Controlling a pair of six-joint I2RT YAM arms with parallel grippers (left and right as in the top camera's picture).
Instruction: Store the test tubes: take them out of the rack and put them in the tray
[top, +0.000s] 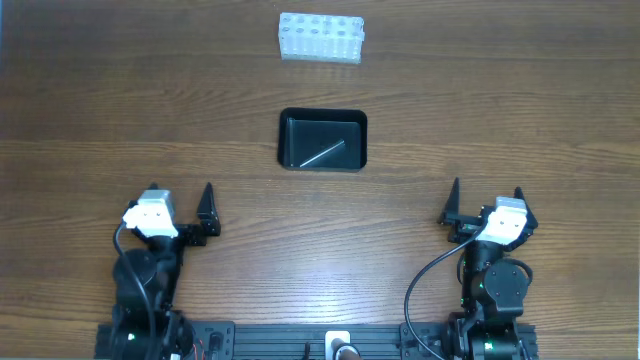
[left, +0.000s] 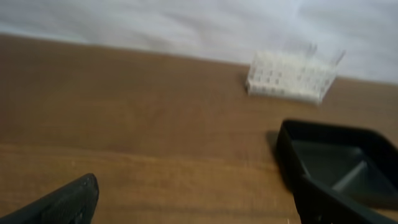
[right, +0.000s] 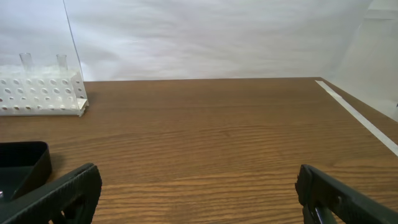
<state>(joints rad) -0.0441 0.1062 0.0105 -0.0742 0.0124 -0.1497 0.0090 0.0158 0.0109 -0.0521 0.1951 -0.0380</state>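
Black, shallow and rectangular, the plastic tray is set near the middle of the brown wood-grain table. One clear, slender test tube is laid at a slant on the tray's floor. Beyond it, well apart from the tray and close to the table's far edge, the white perforated plastic rack is placed. In the right wrist view two clear upright tubes are seen standing in the rack; whether more are held there cannot be told.

Both arms are folded close to their bases at the near edge, one to each side of the tray and well apart from it. The left gripper is held low over the bare wood and pointed toward the far edge. Its black fingers are spread wide and nothing is held between them. The right gripper is posed in the same way, with its fingers parted widely and nothing gripped. From its wrist camera, a corner of the tray is seen off to one side and the rack farther off.
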